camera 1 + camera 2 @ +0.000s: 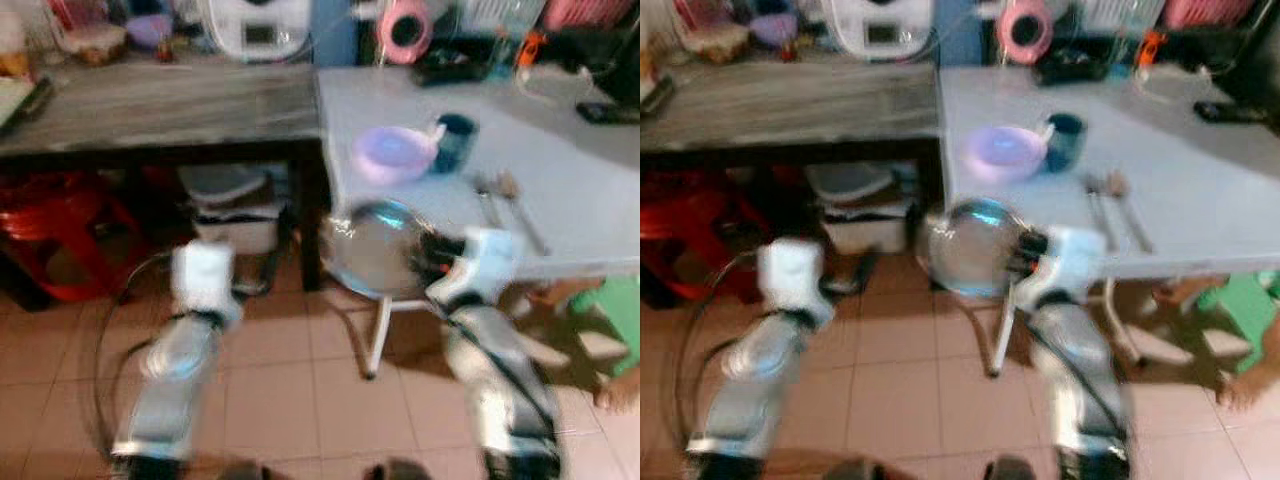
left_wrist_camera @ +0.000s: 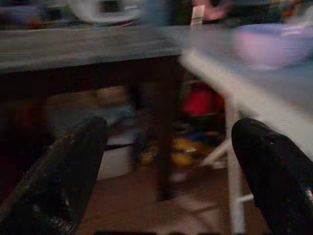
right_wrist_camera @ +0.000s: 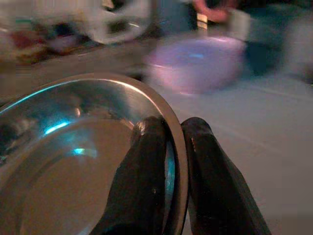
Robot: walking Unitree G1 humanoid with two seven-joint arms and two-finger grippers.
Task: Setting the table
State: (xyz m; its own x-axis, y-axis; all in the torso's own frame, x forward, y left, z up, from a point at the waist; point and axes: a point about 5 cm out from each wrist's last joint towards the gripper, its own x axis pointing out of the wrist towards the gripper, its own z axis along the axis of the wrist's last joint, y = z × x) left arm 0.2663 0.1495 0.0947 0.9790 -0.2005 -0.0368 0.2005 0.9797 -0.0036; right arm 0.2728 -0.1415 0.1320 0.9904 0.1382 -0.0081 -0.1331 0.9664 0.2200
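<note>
1. Right gripper [image 3: 168, 147] pinches the rim of a round shiny steel plate [image 1: 375, 245], held at the white table's [image 1: 580, 190] near edge.
2. Left gripper [image 2: 166, 161] hangs low with fingers spread, holding nothing.
3. Lilac plastic bowl [image 1: 392, 152] sits on that table.

A glossy, mirror-smooth metal plate [image 3: 73, 161] is seen. Beyond the plate, a matt lilac plastic bowl [image 1: 392, 153] and a grained wooden table [image 1: 160, 105] are seen.

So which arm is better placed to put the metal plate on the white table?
The right. The right gripper already pinches the metal plate's rim at the white table edge; the left gripper is open, over the floor.
</note>
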